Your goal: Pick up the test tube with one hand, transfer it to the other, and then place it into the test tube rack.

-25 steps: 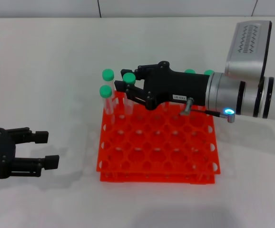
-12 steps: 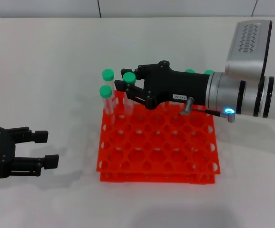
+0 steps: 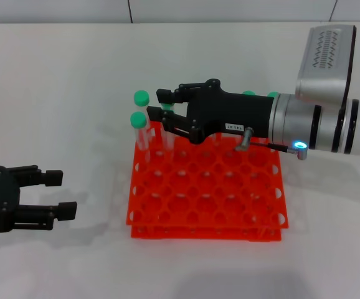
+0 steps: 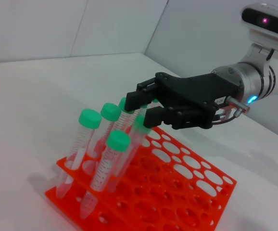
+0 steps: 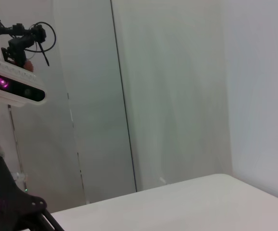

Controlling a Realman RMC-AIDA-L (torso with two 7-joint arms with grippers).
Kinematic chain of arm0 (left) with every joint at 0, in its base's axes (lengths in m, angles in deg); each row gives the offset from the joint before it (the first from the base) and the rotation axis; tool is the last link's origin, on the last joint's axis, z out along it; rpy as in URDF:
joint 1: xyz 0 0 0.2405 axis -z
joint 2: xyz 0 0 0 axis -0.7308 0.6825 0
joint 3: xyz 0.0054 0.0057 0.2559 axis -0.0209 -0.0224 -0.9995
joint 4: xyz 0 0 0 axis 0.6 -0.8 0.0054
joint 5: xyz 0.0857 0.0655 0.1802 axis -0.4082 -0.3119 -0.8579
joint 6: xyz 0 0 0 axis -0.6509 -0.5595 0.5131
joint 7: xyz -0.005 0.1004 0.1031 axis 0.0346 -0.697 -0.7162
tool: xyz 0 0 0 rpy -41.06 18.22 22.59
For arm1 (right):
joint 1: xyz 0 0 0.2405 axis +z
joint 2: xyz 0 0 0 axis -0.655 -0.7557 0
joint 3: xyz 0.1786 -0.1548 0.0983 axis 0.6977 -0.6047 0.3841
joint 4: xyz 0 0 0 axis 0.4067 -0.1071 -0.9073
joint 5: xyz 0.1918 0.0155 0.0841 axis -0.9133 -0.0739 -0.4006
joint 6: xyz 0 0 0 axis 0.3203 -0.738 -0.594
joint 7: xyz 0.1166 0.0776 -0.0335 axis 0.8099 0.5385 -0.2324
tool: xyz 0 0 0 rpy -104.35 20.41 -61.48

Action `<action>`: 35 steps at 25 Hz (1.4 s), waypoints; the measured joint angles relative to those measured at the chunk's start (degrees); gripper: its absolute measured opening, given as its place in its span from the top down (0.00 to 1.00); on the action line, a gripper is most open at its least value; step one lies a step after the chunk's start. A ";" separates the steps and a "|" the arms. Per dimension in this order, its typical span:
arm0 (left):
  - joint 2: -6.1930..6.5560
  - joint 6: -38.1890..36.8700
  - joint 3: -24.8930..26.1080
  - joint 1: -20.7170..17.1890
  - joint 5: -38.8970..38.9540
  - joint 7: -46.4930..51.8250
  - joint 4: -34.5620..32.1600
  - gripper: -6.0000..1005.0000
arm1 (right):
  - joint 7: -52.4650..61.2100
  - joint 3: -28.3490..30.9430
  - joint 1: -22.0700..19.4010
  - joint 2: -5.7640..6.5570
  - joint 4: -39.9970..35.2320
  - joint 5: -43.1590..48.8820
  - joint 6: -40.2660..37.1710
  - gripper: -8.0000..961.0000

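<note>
The orange-red test tube rack [image 3: 206, 219] stands mid-table; it also shows in the left wrist view [image 4: 187, 202]. My right gripper [image 3: 158, 104], with the white sticker, hovers over the rack's back left part, fingers apart. The test tube [image 3: 167, 107] stands in a rack hole with its green cap low between those fingers, mostly hidden. In the left wrist view the gripper [image 4: 146, 108] sits just above that leaning tube [image 4: 140, 124]. My left gripper [image 3: 63, 195] rests open and empty at the table's front left.
Other green-capped tubes stand in the rack: two at the back left [image 3: 141, 97] [image 3: 138, 118] and several behind my right gripper [image 3: 248, 94]. The right wrist view shows a wall, a camera mount and some of the table top.
The tube's green cap has sunk lower between my right gripper's fingers. The right gripper has hardly moved. The left arm has not moved.
</note>
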 joint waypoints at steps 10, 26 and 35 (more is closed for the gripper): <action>0.04 -0.12 0.15 0.15 0.01 0.00 0.08 0.14 | -0.08 0.51 -0.75 0.40 -1.16 0.03 -2.31 0.48; 0.08 -0.15 1.38 0.06 9.37 -3.95 0.09 0.14 | 9.03 21.23 -10.17 2.29 -8.90 16.94 -15.89 0.40; -0.42 0.33 1.42 1.03 15.03 -3.85 0.08 0.14 | 12.69 40.01 -13.13 3.40 -8.53 28.62 -24.76 0.35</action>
